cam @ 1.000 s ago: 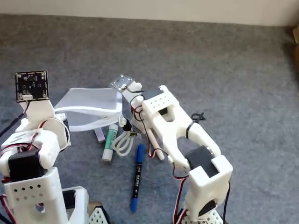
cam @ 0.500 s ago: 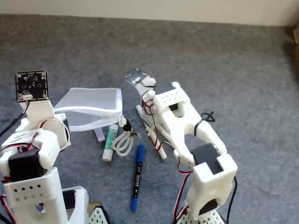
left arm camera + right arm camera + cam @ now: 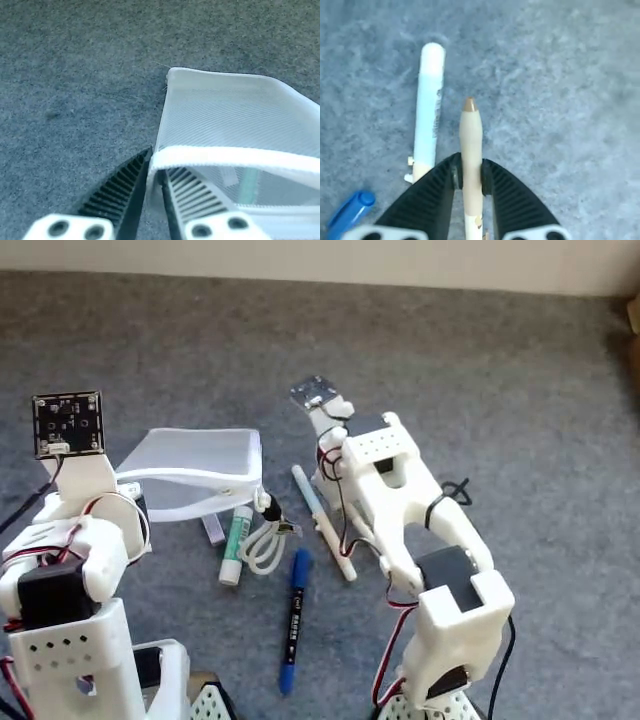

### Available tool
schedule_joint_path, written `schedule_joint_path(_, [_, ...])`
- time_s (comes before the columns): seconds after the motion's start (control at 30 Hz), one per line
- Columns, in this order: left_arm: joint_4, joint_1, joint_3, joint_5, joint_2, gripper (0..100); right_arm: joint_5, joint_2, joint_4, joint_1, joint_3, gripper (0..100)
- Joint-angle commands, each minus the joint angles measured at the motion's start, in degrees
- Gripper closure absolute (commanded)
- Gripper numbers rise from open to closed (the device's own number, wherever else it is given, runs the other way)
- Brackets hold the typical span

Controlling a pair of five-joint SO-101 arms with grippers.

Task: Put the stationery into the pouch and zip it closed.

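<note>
Carpeted room of unclear kind, grey carpet (image 3: 520,370) — pale wall (image 3: 400,258) behind

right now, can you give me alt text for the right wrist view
The right pincer is shut on a cream pencil with a brown tip, grey carpet behind it. A white pen lies beside the pencil, apart from it, with the end of a blue pen nearby.
</note>
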Motion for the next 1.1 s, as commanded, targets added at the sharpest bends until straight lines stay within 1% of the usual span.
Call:
schedule_joint_path(0.0, [0.3,-1.0,-0.7,-0.3,0.7,99,-3.2,-8.1,-0.2,1.7,-3.1,99.3])
schedule_joint_path(0.1, [0.3,-1.0,-0.7,-0.3,0.7,99,-4.0,-10.6,0.1,2.2,-2.9,99.3])
schedule_joint_path(0.27, [0.3,-1.0,-0.7,-0.3,0.7,99,-7.8,-12.8,3.1,2.4,-3.4,99.3])
schedule_joint_path(0.6, [0.3,-1.0,-0.7,-0.3,0.7,99,-8.4,-21.2,9.1,2.3,-2.9,99.3])
schedule_joint_path(0.97, [0.2,-0.7,-0.7,-0.3,1.0,99,-8.5,-36.4,17.0,2.3,-2.9,99.3])
schedule_joint_path(1.07, [0.3,-0.7,-0.7,-0.3,1.0,99,-12.2,-41.5,17.3,2.3,-2.9,99.3])
